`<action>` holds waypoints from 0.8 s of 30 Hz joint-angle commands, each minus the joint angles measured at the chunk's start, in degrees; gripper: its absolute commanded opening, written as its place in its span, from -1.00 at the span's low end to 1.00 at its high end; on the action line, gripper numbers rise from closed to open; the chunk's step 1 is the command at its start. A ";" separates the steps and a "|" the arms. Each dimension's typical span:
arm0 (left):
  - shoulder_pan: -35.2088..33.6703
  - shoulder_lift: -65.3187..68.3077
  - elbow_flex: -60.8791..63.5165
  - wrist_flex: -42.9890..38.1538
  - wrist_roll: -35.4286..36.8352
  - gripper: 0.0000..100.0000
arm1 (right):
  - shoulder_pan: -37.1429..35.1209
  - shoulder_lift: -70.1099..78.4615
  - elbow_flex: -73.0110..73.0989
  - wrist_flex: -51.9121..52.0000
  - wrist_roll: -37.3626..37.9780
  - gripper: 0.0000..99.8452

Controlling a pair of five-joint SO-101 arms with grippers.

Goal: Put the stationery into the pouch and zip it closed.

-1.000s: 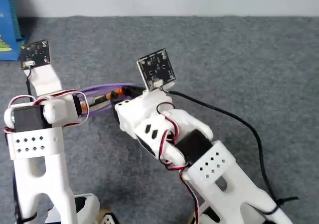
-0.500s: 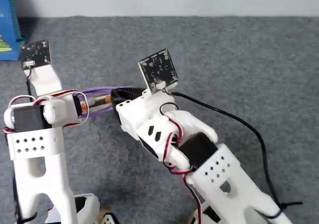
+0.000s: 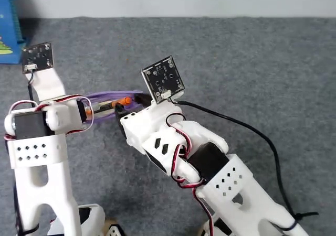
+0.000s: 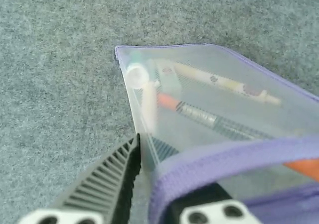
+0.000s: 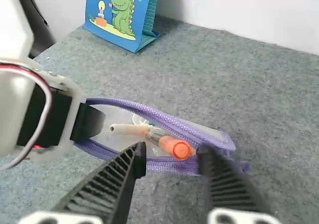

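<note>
The purple-edged clear pouch [image 3: 107, 97] is held up over the grey counter [image 3: 236, 63] at about 9 o'clock from the middle of the high view, between the two arms. The left tool [image 4: 159, 169] is clamped on the pouch's purple zip band near one end. Through the clear side several pens [image 4: 219, 82] show inside. At the pouch's 3 o'clock end an orange-capped pen [image 5: 174, 148] sticks partly out of the opening. The right tool [image 5: 173, 153] stands with its jaws spread to either side of that cap, not closed on it. A blue dinosaur gift bag [image 5: 122, 12] stands at the counter's 10 o'clock corner.
</note>
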 commanded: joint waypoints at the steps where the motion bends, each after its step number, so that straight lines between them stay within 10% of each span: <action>1: -0.26 -0.53 -0.57 -1.41 -0.53 -0.98 | -0.13 0.66 -1.32 -0.13 -0.62 -0.60; 24: -0.26 -0.53 -0.57 -1.41 -0.62 -0.98 | 1.01 -3.38 -2.55 -1.54 7.30 -0.98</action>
